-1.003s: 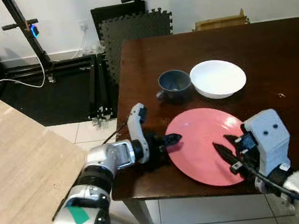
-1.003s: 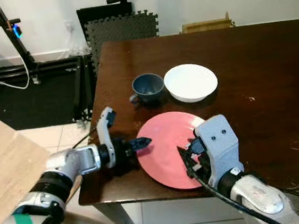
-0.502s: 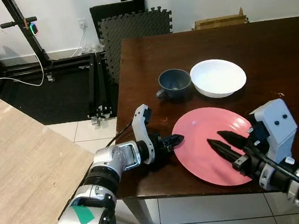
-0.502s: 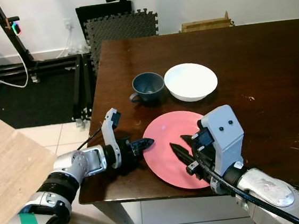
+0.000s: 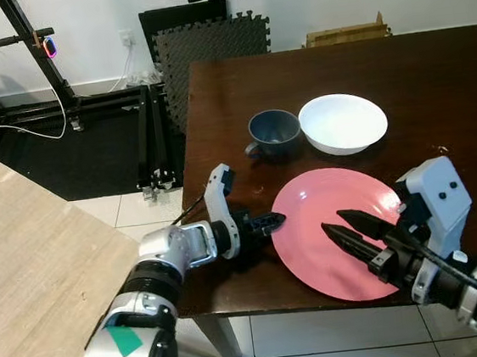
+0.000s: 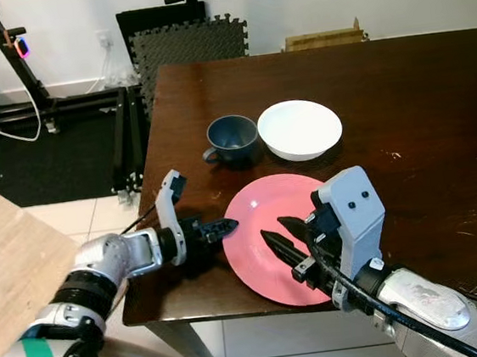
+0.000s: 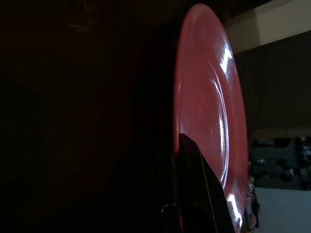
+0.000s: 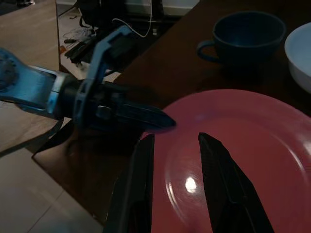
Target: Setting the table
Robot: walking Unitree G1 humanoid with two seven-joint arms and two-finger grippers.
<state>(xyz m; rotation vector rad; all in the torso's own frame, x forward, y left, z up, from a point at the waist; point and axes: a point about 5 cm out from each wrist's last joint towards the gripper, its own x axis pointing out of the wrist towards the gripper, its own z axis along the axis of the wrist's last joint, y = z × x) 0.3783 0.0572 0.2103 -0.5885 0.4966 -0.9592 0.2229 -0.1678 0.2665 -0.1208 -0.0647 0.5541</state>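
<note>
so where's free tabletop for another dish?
Bare wood lies right of the white bowl and pink plate, and along the far edge behind the blue cup. The near-left corner is crowded: left claw at the plate's rim, right claw over it.

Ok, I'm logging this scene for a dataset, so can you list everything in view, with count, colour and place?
table: one, dark brown wood, ahead of the robot.
plate: one, pink, near the table's front edge.
mug: one, dark blue, behind the plate, handle toward the table's left edge.
bowl: one, white, right beside the mug.
wooden surface: one, pale, at the robot's left.
foam mats: grey and black, leaning on the wall behind the table.
black stands: by the wall, on the dark floor at left.
left gripper: black fingers shut at the plate's left rim.
right gripper: black fingers open over the plate.
</note>
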